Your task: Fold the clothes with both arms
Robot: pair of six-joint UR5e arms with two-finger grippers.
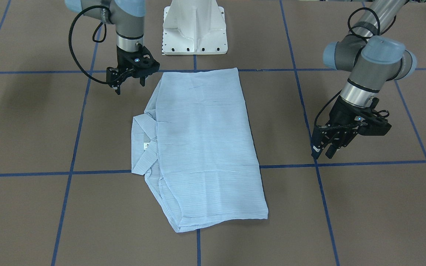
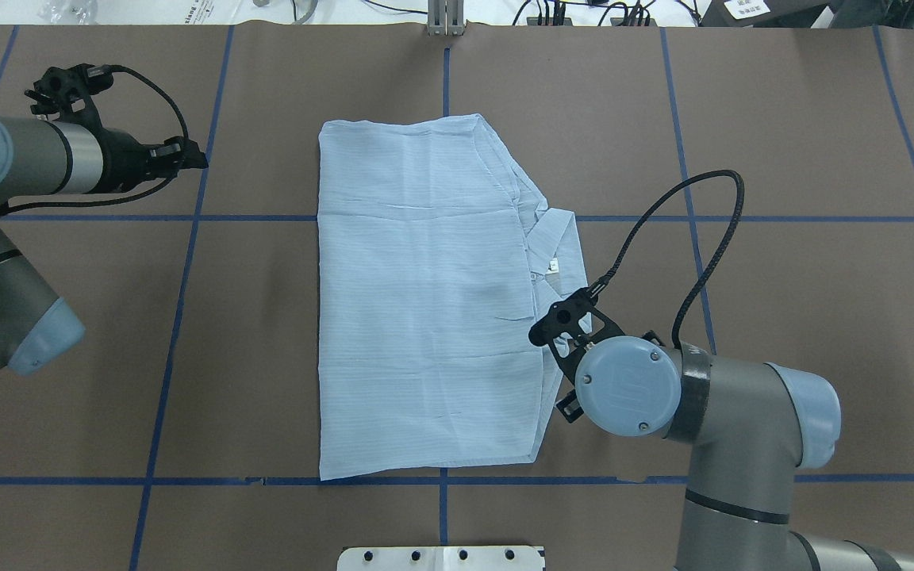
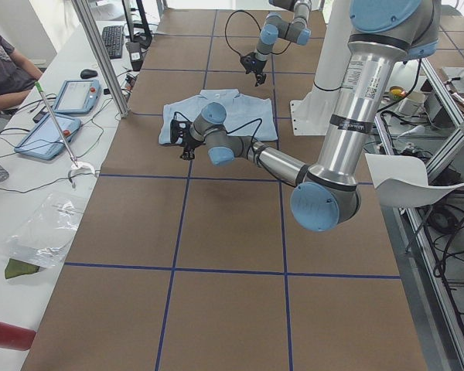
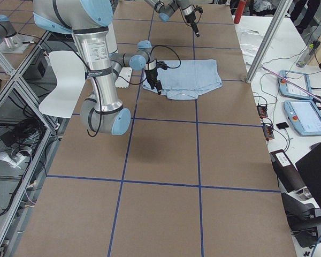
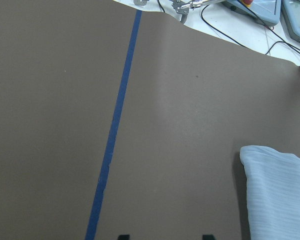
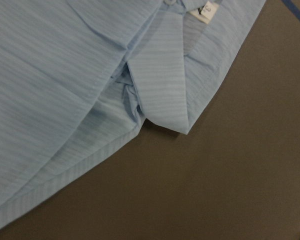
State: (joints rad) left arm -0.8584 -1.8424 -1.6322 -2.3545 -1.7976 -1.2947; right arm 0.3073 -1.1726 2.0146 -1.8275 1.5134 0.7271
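The pale-blue striped shirt (image 1: 205, 147) lies flat on the brown table, folded into a long rectangle (image 2: 417, 301). Its collar (image 1: 142, 144) and neck label (image 6: 206, 12) stick out on the robot's right side. My right gripper (image 1: 129, 85) hovers open and empty just off the shirt's near right corner, beside the collar (image 6: 160, 85). My left gripper (image 1: 323, 152) hangs open and empty over bare table, well off the shirt's left edge (image 2: 195, 159). In the left wrist view only a shirt corner (image 5: 275, 190) shows.
Blue tape lines (image 1: 72, 151) grid the table. The white pedestal base (image 1: 194, 29) stands at the robot's edge. A side bench holds tablets (image 3: 77, 93), cables and a red bottle (image 3: 0, 334), with a seated person (image 3: 4, 66) beside it.
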